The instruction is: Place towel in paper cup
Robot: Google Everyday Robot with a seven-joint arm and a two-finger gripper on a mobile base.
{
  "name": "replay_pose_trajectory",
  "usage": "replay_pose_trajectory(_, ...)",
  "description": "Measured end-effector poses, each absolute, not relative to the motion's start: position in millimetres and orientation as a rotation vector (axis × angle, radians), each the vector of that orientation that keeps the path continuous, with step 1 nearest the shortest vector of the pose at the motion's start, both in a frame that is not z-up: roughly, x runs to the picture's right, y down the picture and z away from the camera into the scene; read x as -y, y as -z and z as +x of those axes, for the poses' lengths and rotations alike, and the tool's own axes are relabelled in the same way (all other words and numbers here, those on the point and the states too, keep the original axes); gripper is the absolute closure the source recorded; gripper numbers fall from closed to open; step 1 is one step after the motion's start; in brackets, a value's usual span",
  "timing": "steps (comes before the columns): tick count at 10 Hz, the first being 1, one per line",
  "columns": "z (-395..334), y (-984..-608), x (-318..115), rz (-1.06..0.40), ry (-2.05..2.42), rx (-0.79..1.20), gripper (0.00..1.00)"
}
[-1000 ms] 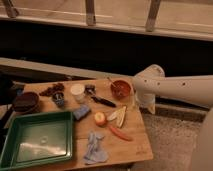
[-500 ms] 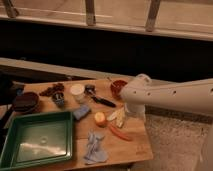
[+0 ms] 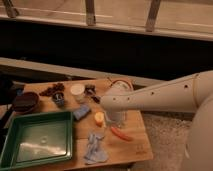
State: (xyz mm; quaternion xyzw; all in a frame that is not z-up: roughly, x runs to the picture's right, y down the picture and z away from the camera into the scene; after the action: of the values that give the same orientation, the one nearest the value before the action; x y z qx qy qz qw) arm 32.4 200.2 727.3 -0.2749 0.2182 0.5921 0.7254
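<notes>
The towel is a crumpled blue-grey cloth lying on the wooden table near its front edge. The paper cup is white and stands upright at the back middle of the table. My white arm reaches in from the right across the table. My gripper hangs below the arm's end over the table's middle, above and to the right of the towel and right of the cup. It holds nothing that I can see.
A green tray fills the front left. A blue sponge, an orange fruit and a red carrot-like piece lie near the gripper. A dark bowl, a small can and an orange bowl stand further back.
My arm has swept left from the table's right edge to over its middle and now partly covers the orange bowl. The towel and cup have not moved.
</notes>
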Motion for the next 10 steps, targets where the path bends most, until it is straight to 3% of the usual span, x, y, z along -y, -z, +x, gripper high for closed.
replay_pose_trajectory(2,-9.0,-723.6,-210.4,-0.657,-1.213,-0.442,0.31)
replay_pose_trajectory(10,-36.5,-728.6,-230.7,-0.710,-1.145,-0.418,0.31)
